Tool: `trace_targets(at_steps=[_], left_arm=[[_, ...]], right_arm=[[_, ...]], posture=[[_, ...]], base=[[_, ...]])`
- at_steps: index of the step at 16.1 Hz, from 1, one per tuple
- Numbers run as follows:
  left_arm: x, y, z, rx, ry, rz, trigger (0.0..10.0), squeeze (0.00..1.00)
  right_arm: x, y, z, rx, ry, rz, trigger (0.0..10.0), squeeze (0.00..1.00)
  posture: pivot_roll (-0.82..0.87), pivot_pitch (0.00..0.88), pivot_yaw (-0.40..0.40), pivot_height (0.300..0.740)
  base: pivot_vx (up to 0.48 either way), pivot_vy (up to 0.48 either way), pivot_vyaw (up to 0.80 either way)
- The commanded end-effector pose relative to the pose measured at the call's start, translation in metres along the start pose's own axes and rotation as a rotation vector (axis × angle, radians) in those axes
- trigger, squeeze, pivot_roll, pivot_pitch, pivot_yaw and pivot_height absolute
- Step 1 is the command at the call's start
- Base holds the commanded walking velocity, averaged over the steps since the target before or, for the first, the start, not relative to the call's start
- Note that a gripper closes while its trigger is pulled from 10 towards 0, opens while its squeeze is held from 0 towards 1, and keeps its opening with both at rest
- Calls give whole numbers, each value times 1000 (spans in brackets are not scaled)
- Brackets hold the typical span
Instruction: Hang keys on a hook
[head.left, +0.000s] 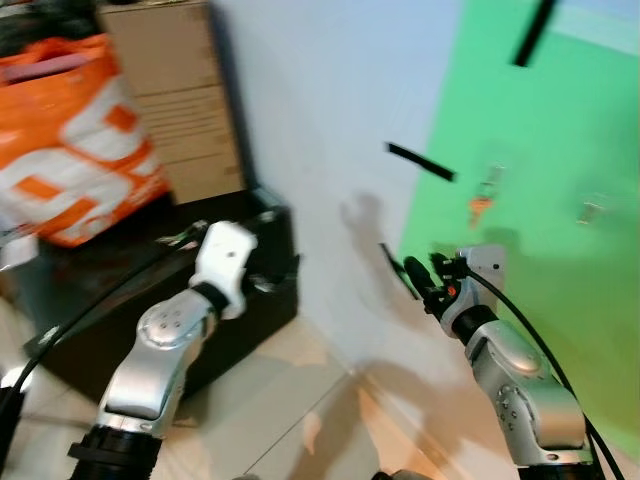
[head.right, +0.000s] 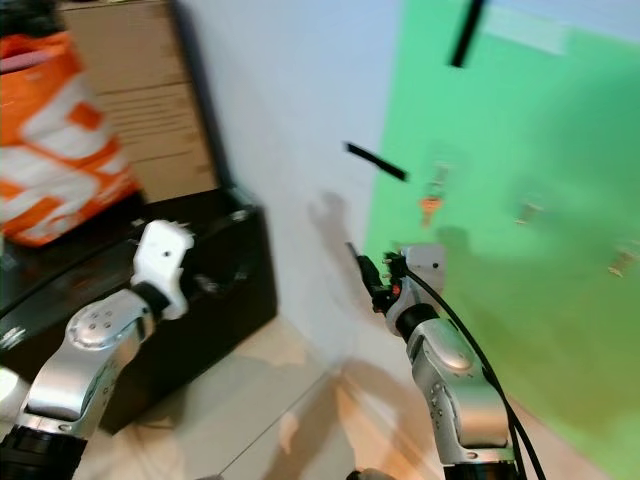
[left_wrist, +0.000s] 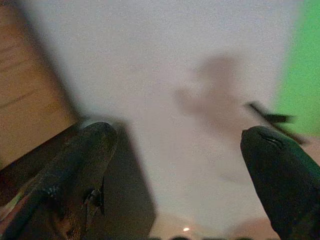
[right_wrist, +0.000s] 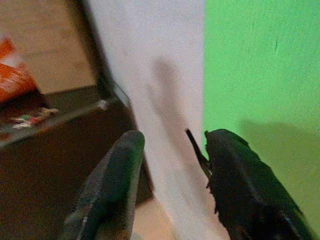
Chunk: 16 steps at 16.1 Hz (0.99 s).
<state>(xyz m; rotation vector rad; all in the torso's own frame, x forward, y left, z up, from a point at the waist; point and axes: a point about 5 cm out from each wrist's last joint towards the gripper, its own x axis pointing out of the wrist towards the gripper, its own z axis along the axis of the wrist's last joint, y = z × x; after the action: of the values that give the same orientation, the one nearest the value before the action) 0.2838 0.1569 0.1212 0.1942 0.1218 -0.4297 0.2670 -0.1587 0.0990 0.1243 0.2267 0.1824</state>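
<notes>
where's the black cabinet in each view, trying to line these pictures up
Left eye view: black cabinet at lower left, behind the left arm, against the white wall.
Right eye view: it sits at lower left, under the orange bag.
Left wrist view: a dark blurred shape beside one finger, too unclear to tell if it is the cabinet.
Right wrist view: its dark top and front run beside the white wall.
Shared landmark: the edge where the white wall meets the green panel.

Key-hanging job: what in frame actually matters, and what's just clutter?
Job-relevant:
- keys, already hanging on the green panel
- a spare hook on that panel
- right gripper, jaws open, empty
- left gripper, jaws open, empty

Clutter:
- orange bag
- cardboard box
- black cabinet
</notes>
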Motion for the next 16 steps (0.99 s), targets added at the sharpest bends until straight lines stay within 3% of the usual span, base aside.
trace_targets(at_steps=[1,5,9,16], left_arm=[[0,3,5,-5,-24,45,10000,0],[3,3,8,-15,-61,155,10000,0],[4,5,4,-21,-43,158,10000,0],[3,12,7,-39,-62,191,10000,0]], right_arm=[[2,-4,8,-12,-41,-41,10000,1000],[3,-11,-1,-40,-18,-75,10000,1000],[6,-15,3,-43,-36,-113,10000,1000],[11,-15,7,-44,-52,-116,10000,1000]], posture=[[-93,0,30,740],[-79,0,27,740],[-74,0,20,740],[-76,0,13,740]], base=[[0,0,775],[0,0,781],[0,0,780],[111,0,0]])
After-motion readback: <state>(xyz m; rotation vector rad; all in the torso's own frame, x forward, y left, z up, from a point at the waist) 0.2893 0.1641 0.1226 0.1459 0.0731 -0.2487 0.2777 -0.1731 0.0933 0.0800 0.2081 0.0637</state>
